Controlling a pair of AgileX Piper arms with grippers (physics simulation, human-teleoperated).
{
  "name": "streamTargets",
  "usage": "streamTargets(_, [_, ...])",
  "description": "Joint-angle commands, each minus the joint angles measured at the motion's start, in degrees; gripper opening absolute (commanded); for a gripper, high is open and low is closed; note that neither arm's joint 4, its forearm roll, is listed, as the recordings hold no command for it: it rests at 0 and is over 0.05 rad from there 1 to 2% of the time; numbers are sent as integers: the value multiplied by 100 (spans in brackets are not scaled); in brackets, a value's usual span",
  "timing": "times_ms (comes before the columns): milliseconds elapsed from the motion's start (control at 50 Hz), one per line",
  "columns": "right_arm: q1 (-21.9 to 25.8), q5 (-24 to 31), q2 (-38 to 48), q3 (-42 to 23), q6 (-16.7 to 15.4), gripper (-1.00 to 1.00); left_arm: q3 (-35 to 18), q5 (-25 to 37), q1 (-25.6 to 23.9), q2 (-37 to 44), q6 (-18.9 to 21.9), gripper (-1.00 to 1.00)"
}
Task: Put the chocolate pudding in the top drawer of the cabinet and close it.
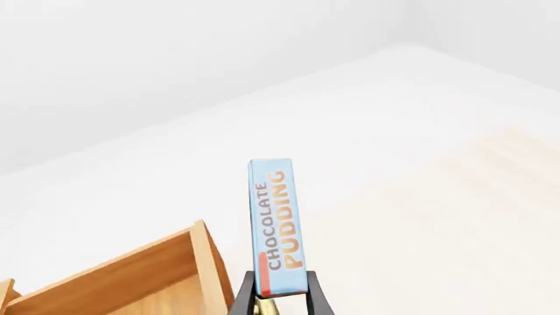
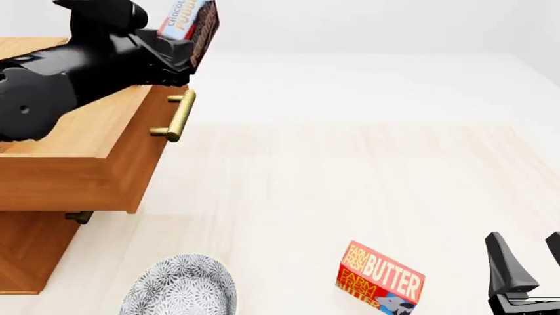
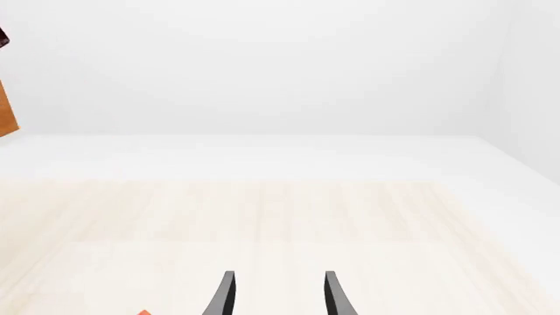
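The chocolate pudding (image 2: 189,21) is a thin light-blue and red box, held upright in the air with my left gripper (image 2: 181,47) shut on its lower end. It hangs over the front edge of the top drawer (image 2: 140,154), which stands pulled out of the light-brown cabinet (image 2: 26,249); its brass handle (image 2: 178,115) faces right. In the left wrist view the pudding (image 1: 278,223) rises from the gripper (image 1: 280,292), with a corner of the drawer's wall (image 1: 210,262) beside it. My right gripper (image 2: 529,262) is open and holds nothing at the near right.
A red "BUTTER" box (image 2: 381,279) lies on the table at the near right of centre. A grey patterned plate (image 2: 180,289) sits near the front, beside the cabinet. The lower drawer's handle (image 2: 79,216) shows under the open drawer. The right wrist view shows the right gripper (image 3: 278,295) over bare table.
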Motion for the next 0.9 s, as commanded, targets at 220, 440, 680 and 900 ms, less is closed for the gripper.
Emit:
streamTargets(220, [-1,0,1,0,1,100,542,-91,782,-667,30,-100])
streamTargets(440, [0,0,0,0,-1,100,592,222,1218,-1053,150,-100])
streamTargets(680, [0,0,0,0,1,100,569,515,1523,-1203,113,-100])
streamTargets(900, [1,0,0,0,0,100,776,593,1733,-1400,51,-100])
